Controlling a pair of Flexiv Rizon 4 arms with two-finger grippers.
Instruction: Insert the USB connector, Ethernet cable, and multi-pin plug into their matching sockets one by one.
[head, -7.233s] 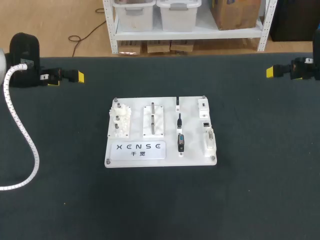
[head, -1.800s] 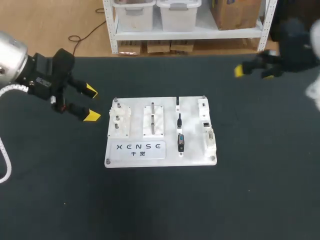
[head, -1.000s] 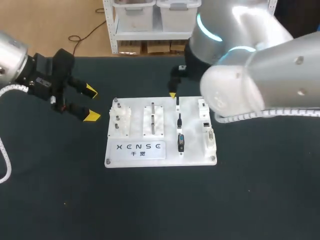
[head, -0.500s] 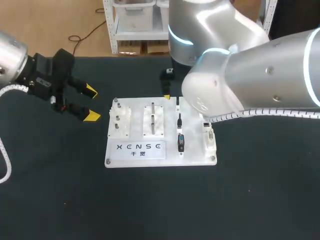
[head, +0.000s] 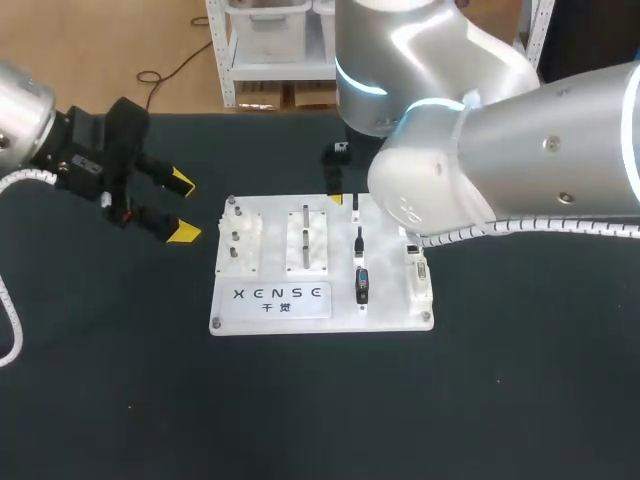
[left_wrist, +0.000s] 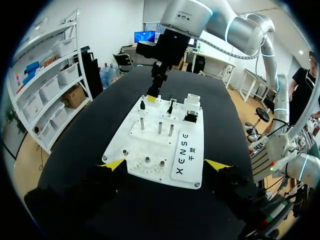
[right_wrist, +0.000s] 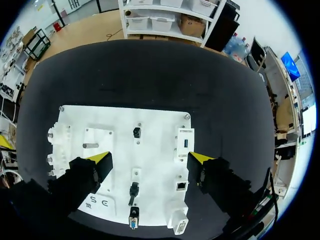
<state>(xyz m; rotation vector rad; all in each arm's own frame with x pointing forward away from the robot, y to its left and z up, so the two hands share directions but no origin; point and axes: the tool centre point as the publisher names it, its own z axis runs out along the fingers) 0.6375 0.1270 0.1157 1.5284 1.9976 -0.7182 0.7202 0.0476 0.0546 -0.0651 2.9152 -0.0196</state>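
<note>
Beneath my right gripper (right_wrist: 150, 159), just swung in and spread empty, the small black USB connector (right_wrist: 136, 132) stands untouched on the white plastic socket board (right_wrist: 160, 122), ready for pickup; my left gripper (left_wrist: 165, 164) hangs open alongside.

White board (head: 340, 312) with black lettering (head: 278, 293), matte black table (head: 520, 400), black plugs (head: 361, 285), bright yellow fingertips (head: 183, 233), silver right arm (head: 480, 150), glowing cyan ring (head: 360, 88).
</note>
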